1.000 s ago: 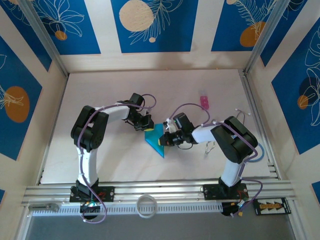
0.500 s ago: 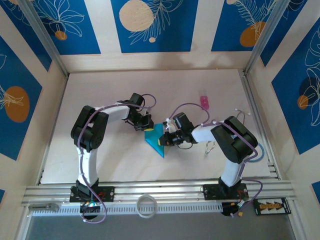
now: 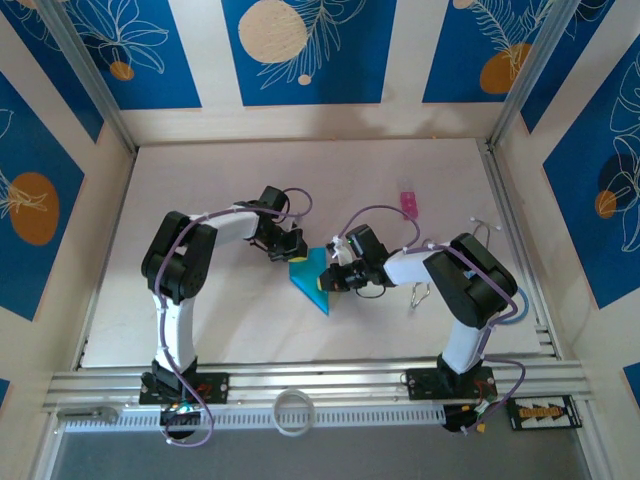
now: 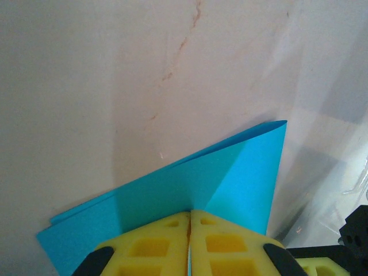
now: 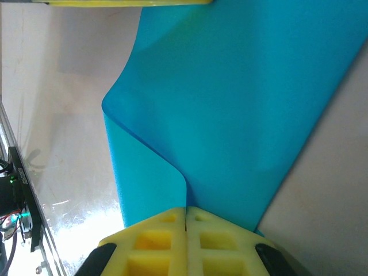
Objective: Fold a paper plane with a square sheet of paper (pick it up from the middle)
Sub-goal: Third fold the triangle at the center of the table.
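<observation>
In the top view, the left arm [image 3: 228, 222] reached in from the left over the table [image 3: 200, 170]. The left jaws were pressed together on the upper left edge of the blue paper [image 3: 312, 278]. They had squeezed just a tiny bit tighter than a moment before. The paper, folded into a pointy triangle, was in the middle of the picture, in the same spot as before. To its right, the right jaws of the right arm [image 3: 400, 268] stayed clamped on the paper's other side. Nothing had moved much, so I think both arms were pinching a fold to make it sharp. Further right and higher up, a small pink thing [image 3: 408, 204] lay alone on the table.
</observation>
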Available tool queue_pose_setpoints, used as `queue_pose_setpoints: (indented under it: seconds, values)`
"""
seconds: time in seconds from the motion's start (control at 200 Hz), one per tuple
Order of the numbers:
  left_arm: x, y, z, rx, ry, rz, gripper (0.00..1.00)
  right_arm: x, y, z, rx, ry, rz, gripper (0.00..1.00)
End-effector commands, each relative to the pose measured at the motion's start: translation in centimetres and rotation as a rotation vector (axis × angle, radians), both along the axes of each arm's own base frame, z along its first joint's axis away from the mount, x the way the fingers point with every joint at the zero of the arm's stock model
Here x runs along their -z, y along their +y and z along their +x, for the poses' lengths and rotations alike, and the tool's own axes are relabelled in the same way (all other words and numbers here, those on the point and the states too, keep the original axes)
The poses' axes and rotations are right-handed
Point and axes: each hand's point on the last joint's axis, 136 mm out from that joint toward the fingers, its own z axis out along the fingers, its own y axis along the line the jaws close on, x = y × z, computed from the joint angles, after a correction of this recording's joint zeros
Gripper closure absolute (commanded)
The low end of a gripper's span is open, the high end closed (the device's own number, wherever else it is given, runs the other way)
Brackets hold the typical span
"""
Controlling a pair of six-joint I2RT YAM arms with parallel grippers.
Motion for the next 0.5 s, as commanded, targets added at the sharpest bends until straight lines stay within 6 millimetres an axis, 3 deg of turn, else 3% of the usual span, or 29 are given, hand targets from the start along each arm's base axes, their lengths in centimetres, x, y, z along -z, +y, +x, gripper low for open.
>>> queue_pose_setpoints:
  seconds: [0.0, 0.265, 0.495]
  values:
    - [1.8, 1.4, -1.2, -0.014, 0.041, 0.081, 0.91, -0.6, 0.1, 0.4, -0.011, -0.023, -0.001, 0.98]
    - [1.8, 1.5, -1.2, -0.018, 0.041, 0.08, 0.91, 0.2, 0.0, 0.1, -0.011, -0.003, -0.017, 0.98]
    - [0.3, 0.8, -0.4, -0.012, 0.003, 0.045, 0.89, 1.1, -0.5, -0.2, -0.005, 0.016, -0.038, 0.98]
